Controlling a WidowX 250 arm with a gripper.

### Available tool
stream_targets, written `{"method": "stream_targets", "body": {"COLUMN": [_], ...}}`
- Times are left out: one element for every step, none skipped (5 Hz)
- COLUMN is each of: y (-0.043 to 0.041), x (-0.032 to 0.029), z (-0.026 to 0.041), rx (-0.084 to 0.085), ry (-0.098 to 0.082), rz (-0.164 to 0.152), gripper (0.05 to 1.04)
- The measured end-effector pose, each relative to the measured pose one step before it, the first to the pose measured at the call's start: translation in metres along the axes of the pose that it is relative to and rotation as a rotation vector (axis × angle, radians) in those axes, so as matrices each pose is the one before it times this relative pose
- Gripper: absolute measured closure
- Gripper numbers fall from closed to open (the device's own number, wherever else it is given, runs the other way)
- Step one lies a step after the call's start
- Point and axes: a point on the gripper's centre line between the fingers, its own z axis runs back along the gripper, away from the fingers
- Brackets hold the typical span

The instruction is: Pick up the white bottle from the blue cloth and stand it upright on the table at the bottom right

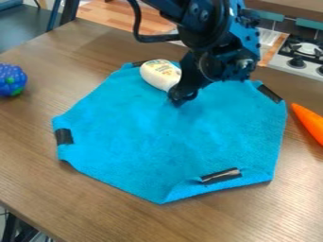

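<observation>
white bottle (pixel 159 74): smooth, rounded and oblong, with faint printing on its upper face, lying on its side near the far edge of the cloth, its lower right end beside the gripper (pixel 178 98). the gripper, black and hard-surfaced, hangs low over the cloth; how far it is open, and whether it has hold of the bottle, cannot be told from this angle. cloth (pixel 151 142): bright blue, soft and fuzzy in texture, spread nearly flat under both, its corners folded in to give a many-sided outline, with shallow wrinkles near the lower right fold. dark strips of tape (pixel 64 136) lie across its margins; the one at the near edge is creased and shiny. arm (pixel 217 47): blue and black, jointed, with round bolt heads and a looping cable (pixel 153 37), entering from the top edge. counter (pixel 107 212): brown, with streaked wood grain. left of the cloth, a bumpy blue ball (pixel 11 80) with green patches; right of it, a smooth, tapered orange carrot (pixel 309 123). upper right, a white stove (pixel 300 65) with dark round knobs and a black grate.
</observation>
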Motion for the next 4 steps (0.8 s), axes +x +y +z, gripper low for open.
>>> {"method": "stream_targets", "body": {"y": [0.00231, 0.00181, 0.0022, -0.00063], "x": [-0.00041, -0.00058, -0.00188, -0.00037], "z": [-0.0013, -0.00126, -0.00138, -0.00015], "rx": [-0.0004, -0.0037, -0.0033, -0.0059], "ry": [-0.0065, -0.0054, 0.0016, 0.0012], "rz": [0.0008, -0.0049, -0.0129, -0.0024], "gripper": [0.15, 0.435, 0.725, 0.796]}}
